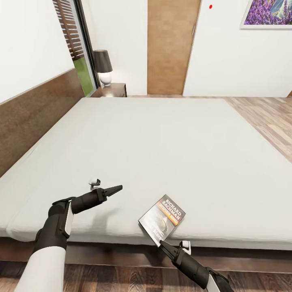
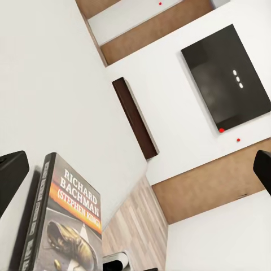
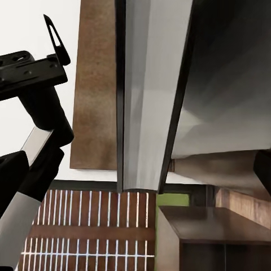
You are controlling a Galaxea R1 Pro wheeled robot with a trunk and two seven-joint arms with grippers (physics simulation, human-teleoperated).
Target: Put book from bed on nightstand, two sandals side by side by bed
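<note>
— Jaws first, on the left? Found them how?

— Found them spread wide on the left gripper (image 1: 118, 188), hovering just above the bed (image 1: 170, 138) near its front edge and holding nothing. Saw each of its fingers (image 2: 11, 176) pushed out to the sides of the left wrist view, with the book (image 2: 66, 226) ahead of them.

— And further right? Placed the book where?

— Placed the book (image 1: 162, 219) on the pale mattress, close to the front edge and right of the left gripper (tilted, it seemed, with the lower corner toward the frame). Read "Richard Bachman" in white on the cover.

— Checked the right gripper (image 1: 161, 243)?

— Checked it. Saw it reaching up to the book's lower corner. Noted its fingers (image 3: 263, 169) set wide apart in the right wrist view, with the book edge-on between them, so called it unclamped. Could not tell whether either finger touched the cover.

— Looked beyond the bed?

— Looked, left to right: noted the brown headboard (image 1: 32, 113), then a lamp (image 1: 103, 65) on the nightstand (image 1: 117, 90) at the far corner, a wooden door (image 1: 170, 44), a purple picture (image 1: 267, 12) and plank floor (image 1: 267, 117).
</note>
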